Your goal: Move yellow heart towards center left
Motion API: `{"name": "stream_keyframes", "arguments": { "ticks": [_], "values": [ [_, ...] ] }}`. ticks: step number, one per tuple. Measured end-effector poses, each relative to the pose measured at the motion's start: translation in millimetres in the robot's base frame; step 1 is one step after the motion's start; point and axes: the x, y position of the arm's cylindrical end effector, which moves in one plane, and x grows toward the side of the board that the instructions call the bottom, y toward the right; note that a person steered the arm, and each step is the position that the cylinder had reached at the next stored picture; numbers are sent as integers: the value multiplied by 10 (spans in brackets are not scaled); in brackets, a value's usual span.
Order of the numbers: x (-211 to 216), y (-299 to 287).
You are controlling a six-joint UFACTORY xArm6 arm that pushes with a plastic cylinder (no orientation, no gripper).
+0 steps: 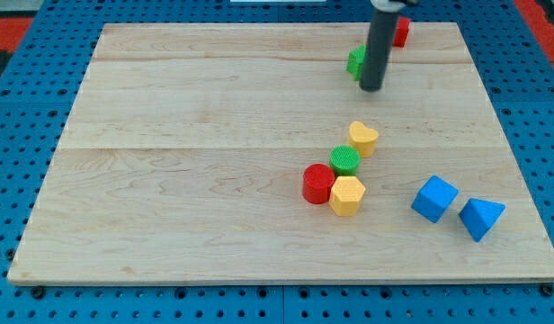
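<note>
The yellow heart (363, 138) lies right of the board's centre. It touches a green cylinder (345, 159) at its lower left. My tip (371, 88) is above the heart towards the view's top, about a block's width away and not touching it. The rod rises from the tip and out of the view's top edge. It partly hides a green block (355, 61) on its left and a red block (401, 32) on its right.
A red cylinder (318, 184) and a yellow hexagon (347, 195) sit just below the green cylinder, touching each other. A blue cube (434, 199) and a blue triangular block (480, 217) lie at the lower right. The wooden board (169, 180) rests on a blue pegboard.
</note>
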Motion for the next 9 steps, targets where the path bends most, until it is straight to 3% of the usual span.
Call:
{"name": "stream_keyframes", "arguments": {
  "ticks": [1,3,4,5,7,9],
  "values": [
    [684,195],
    [861,-1143],
    [820,-1303],
    [673,-1472],
    [-446,-2582],
    [547,-1795]
  ]
}}
